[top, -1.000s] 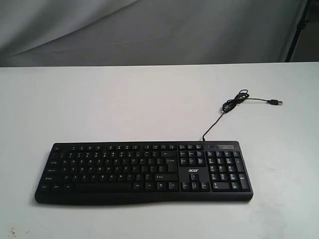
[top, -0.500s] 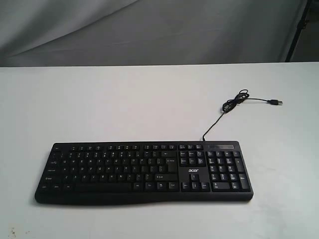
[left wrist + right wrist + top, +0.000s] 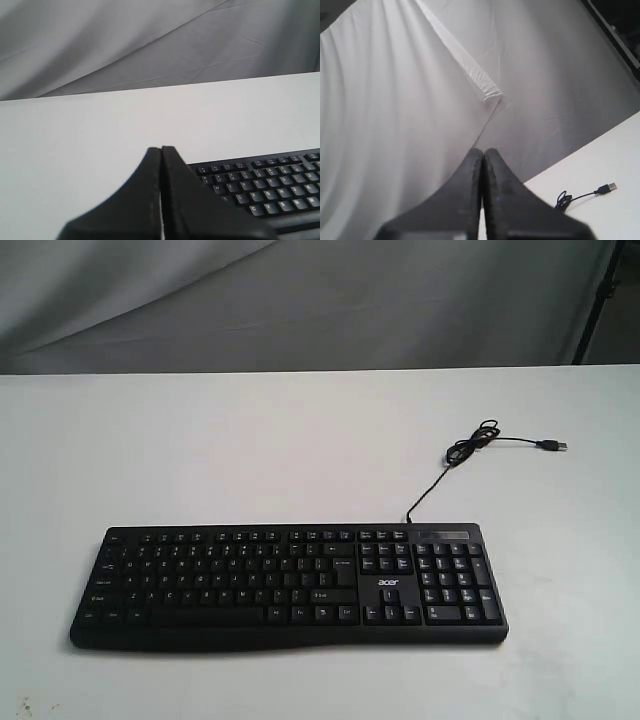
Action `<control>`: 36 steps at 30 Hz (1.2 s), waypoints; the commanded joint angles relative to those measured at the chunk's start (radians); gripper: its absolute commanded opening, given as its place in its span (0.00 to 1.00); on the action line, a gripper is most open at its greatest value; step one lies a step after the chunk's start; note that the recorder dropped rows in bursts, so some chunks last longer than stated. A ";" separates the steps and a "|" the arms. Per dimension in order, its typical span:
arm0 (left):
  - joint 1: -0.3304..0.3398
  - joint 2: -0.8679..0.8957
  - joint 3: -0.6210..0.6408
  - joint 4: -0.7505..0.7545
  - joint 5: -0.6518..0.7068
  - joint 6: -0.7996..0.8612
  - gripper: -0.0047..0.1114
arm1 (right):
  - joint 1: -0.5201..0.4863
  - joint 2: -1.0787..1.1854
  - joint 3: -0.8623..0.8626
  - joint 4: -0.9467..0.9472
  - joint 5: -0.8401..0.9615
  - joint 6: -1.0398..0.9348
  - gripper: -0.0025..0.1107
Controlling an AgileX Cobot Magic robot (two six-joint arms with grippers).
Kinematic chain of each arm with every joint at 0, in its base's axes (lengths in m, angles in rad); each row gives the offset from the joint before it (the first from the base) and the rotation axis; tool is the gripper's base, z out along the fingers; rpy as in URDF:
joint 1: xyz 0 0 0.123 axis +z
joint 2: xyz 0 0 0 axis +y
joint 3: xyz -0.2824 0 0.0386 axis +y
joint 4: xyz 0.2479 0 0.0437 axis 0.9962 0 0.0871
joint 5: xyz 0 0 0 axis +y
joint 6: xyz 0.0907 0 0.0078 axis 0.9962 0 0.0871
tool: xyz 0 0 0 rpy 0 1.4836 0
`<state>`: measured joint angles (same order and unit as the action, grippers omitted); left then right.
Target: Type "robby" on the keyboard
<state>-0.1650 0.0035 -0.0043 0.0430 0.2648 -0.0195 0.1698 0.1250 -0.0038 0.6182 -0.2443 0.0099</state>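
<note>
Lying flat on the white table [image 3: 250, 440], the keyboard [image 3: 288, 585] sat low in the exterior view with its keys facing up and unobstructed, a layout suited to pressing from above. Its thin cable [image 3: 430, 485] trailed behind it to a loose coil and a free USB plug [image 3: 552, 445]. The left gripper [image 3: 161, 149] had its jaws pressed together into one narrow tip, probably so it could strike single keys; it hovered off the keyboard's letter end, not touching. The right gripper [image 3: 483, 150] was likewise closed, raised well clear.
</note>
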 commanded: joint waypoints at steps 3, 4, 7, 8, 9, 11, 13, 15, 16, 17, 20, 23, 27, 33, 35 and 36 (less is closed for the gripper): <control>-0.006 -0.003 0.004 0.005 -0.005 -0.003 0.04 | -0.010 -0.006 0.004 -0.308 0.214 -0.001 0.02; -0.006 -0.003 0.004 0.005 -0.005 -0.003 0.04 | -0.010 -0.006 0.004 -0.350 0.244 -0.001 0.02; -0.006 -0.003 0.004 0.005 -0.005 -0.003 0.04 | -0.010 -0.006 0.004 -0.468 0.305 -0.001 0.02; -0.006 -0.003 0.004 0.005 -0.005 -0.003 0.04 | -0.010 -0.009 0.004 -0.494 0.329 -0.001 0.02; -0.006 -0.003 0.004 0.005 -0.005 -0.003 0.04 | -0.010 -0.017 0.004 -0.510 0.354 -0.001 0.02; -0.006 -0.003 0.004 0.005 -0.005 -0.003 0.04 | -0.010 -0.030 0.004 -0.539 0.399 -0.001 0.02; -0.006 -0.003 0.004 0.005 -0.005 -0.003 0.04 | -0.010 -0.052 0.004 -0.567 0.449 -0.001 0.02; -0.006 -0.003 0.004 0.005 -0.005 -0.003 0.04 | -0.010 -0.078 0.004 -0.594 0.489 -0.001 0.02; -0.006 -0.003 0.004 0.005 -0.005 -0.003 0.04 | -0.015 -0.090 0.004 -0.604 0.502 -0.001 0.02; -0.006 -0.003 0.004 0.005 -0.005 -0.003 0.04 | -0.024 -0.102 0.004 -0.604 0.511 -0.001 0.02; -0.006 -0.003 0.004 0.005 -0.005 -0.003 0.04 | -0.068 -0.125 0.004 -0.608 0.543 0.001 0.02; -0.006 -0.003 0.004 0.005 -0.005 -0.003 0.04 | -0.088 -0.125 0.004 -0.608 0.579 0.003 0.02; -0.006 -0.003 0.004 0.005 -0.005 -0.003 0.04 | -0.089 -0.125 0.004 -0.608 0.585 0.022 0.02; -0.006 -0.003 0.004 0.005 -0.005 -0.003 0.04 | -0.089 -0.125 0.004 -0.630 0.589 0.018 0.02; -0.006 -0.003 0.004 0.005 -0.005 -0.003 0.04 | -0.089 -0.125 0.004 -0.630 0.589 0.018 0.02; -0.006 -0.003 0.004 0.005 -0.005 -0.003 0.04 | -0.089 -0.125 0.004 -0.630 0.589 0.018 0.02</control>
<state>-0.1650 0.0035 -0.0043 0.0430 0.2648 -0.0195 0.0875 0.0053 -0.0038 0.0000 0.3418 0.0252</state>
